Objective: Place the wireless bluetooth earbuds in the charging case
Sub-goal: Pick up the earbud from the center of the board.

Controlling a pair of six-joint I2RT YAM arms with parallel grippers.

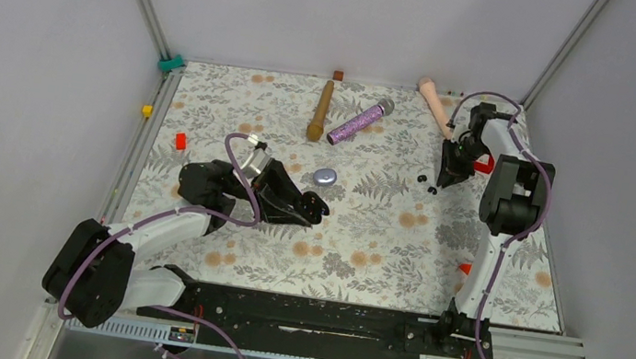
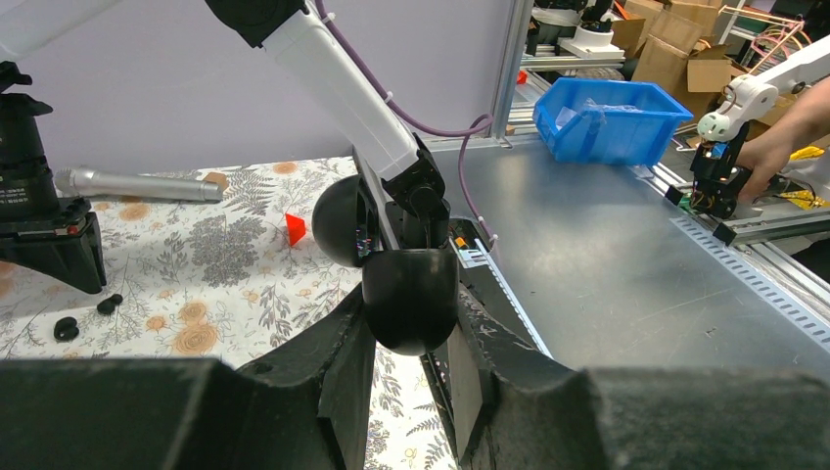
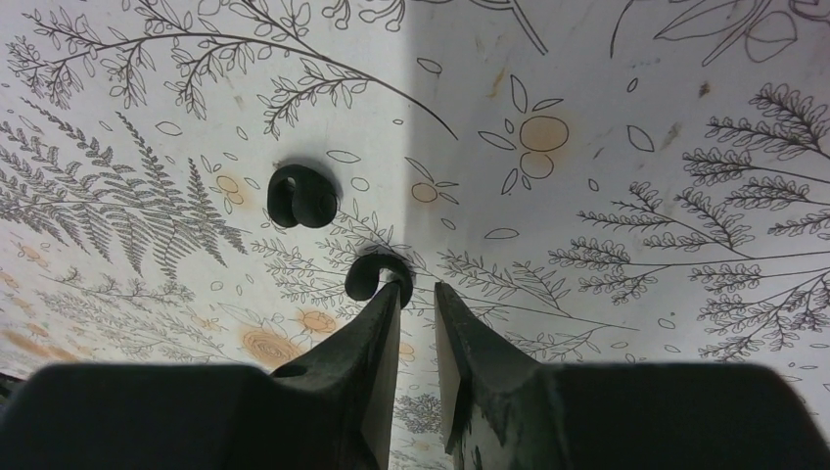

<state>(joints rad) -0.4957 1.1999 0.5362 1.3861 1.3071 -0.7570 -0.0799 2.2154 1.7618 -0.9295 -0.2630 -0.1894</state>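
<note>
You're off-centre on bud (image 3: 377,274) w/ R hand (image 3: 418,286)
Jaws a slit apart, empty; bud sits outside one tip. Widen, recentre, pinch. L hand (image 2: 409,328) clamps case (image 2: 406,289).

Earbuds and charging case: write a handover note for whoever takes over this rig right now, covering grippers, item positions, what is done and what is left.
Left gripper: shut on the black charging case, lid open.
Right gripper: jaws narrowly apart, empty, tips down at the table.
Nearer earbud sits against the outside of that gripper, not between the jaws. The second earbud lies just beyond it. Both are on the table.
Done: case held open.
Left: grip each bud, carry it over, seat it in the case.
</note>
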